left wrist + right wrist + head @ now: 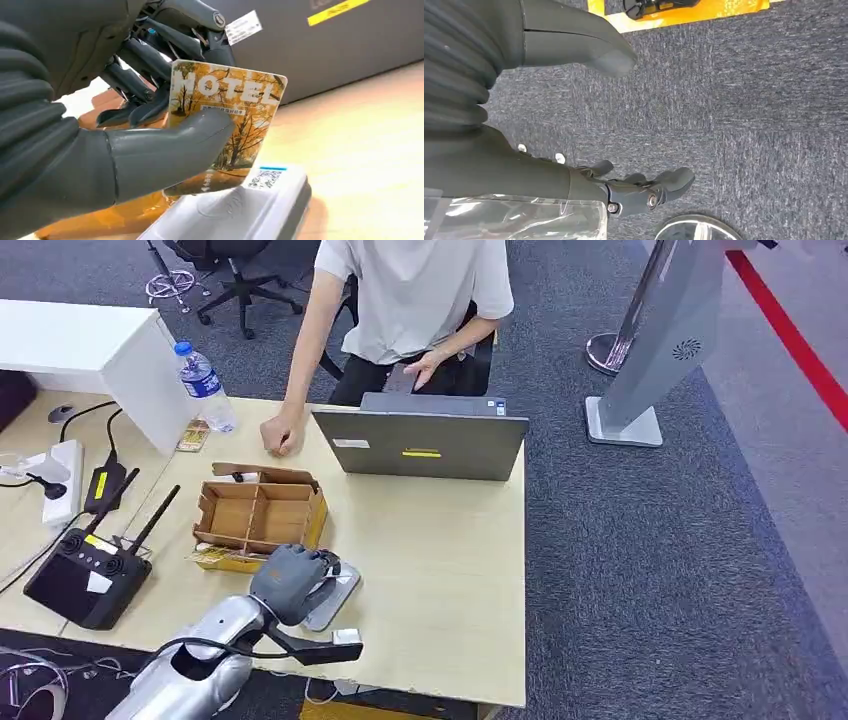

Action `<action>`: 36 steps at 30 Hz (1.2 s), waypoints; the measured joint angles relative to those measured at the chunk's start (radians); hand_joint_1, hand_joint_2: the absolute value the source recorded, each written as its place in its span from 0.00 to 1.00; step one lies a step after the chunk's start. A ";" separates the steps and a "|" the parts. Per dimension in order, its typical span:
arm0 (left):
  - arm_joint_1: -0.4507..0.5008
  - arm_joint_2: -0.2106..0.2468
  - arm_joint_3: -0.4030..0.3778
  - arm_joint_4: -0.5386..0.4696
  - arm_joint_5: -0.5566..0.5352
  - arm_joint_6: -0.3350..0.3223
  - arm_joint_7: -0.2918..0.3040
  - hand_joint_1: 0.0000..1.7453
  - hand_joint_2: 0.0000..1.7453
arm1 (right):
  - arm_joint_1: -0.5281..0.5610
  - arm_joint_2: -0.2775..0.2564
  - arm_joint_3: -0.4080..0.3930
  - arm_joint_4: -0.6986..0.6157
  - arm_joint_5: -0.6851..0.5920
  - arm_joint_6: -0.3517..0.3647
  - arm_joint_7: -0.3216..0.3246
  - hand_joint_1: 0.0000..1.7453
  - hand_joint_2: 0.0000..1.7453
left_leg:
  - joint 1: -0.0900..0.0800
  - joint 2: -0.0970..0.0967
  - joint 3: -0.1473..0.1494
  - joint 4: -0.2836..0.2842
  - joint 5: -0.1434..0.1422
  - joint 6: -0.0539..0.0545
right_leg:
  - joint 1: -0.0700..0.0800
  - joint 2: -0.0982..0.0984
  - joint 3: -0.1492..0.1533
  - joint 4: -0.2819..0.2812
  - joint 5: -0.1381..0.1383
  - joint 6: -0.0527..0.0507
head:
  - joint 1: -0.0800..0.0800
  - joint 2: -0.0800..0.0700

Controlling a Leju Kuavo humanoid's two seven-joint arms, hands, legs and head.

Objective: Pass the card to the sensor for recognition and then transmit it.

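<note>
At the far left of the table (440, 570) a black controller (88, 573) with antennas lies near a white power strip (62, 468). Further in, a water bottle (205, 385) stands at the back edge, with a compartmented cardboard box (258, 515) in front of it.

Just past the box, the left hand (290, 582) hovers over the grey sensor (335, 592). In the left wrist view the left hand pinches the hotel card (225, 125), thumb pressed across the printed face and the darker fingers behind it. The card stands nearly upright, its lower edge right at the white top of the sensor (240, 210); whether it actually touches the pad is hard to tell from this angle.

The card looks thin, light and stiff, with a glossy face that would likely slip under a loose pinch. The present hold, well in from the edge with the lower part free, seems right for presenting it, and in my judgement it should be kept firm but not bent. For the handover, leaving the far edge clear would give the person something to take.

Beyond the sensor sits an open laptop (420, 440), and a person (410, 300) is seated behind it, one hand (282, 435) resting on the table. To the right, a grey stand (650, 350) rises from the carpet.

The right hand (634, 187) hangs over the carpet, fingers loosely apart and holding nothing.
</note>
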 joint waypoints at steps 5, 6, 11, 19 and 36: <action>-0.011 -0.038 0.005 -0.102 -0.062 0.273 0.003 1.00 1.00 | 0.003 0.000 -0.016 0.000 0.022 0.003 -0.011 0.00 1.00 | 0.000 -0.001 -0.001 0.001 0.001 0.000 | 0.000 -0.002 0.000 0.000 0.001 0.000 | 0.000 0.000; -0.014 -0.047 0.010 -0.138 -0.073 0.333 0.002 1.00 1.00 | 0.001 0.000 -0.019 0.000 0.029 0.002 -0.011 0.00 1.00 | 0.000 -0.002 -0.002 0.001 0.001 0.000 | 0.000 -0.002 0.000 0.000 0.001 0.000 | 0.001 0.000; -0.089 -0.070 0.094 -0.321 -0.076 0.458 -0.006 1.00 1.00 | -0.007 0.001 -0.021 0.000 0.066 -0.003 0.002 0.00 1.00 | 0.000 -0.001 -0.001 0.001 0.001 0.000 | 0.000 -0.002 0.000 0.000 0.002 0.000 | 0.000 0.000; -0.343 -0.076 0.232 -0.253 -0.090 0.340 0.079 1.00 1.00 | -0.040 0.007 -0.019 0.000 0.127 0.008 0.042 0.00 1.00 | 0.001 -0.003 -0.004 0.001 0.008 0.000 | 0.001 -0.004 -0.003 0.001 0.006 -0.001 | 0.001 0.000; -0.837 -0.105 0.347 0.593 -0.098 0.339 0.102 1.00 1.00 | -0.099 0.016 0.005 0.000 0.158 0.031 0.085 0.00 1.00 | 0.000 -0.001 -0.010 0.001 0.015 -0.002 | 0.001 0.000 -0.010 0.001 0.014 -0.002 | 0.000 0.000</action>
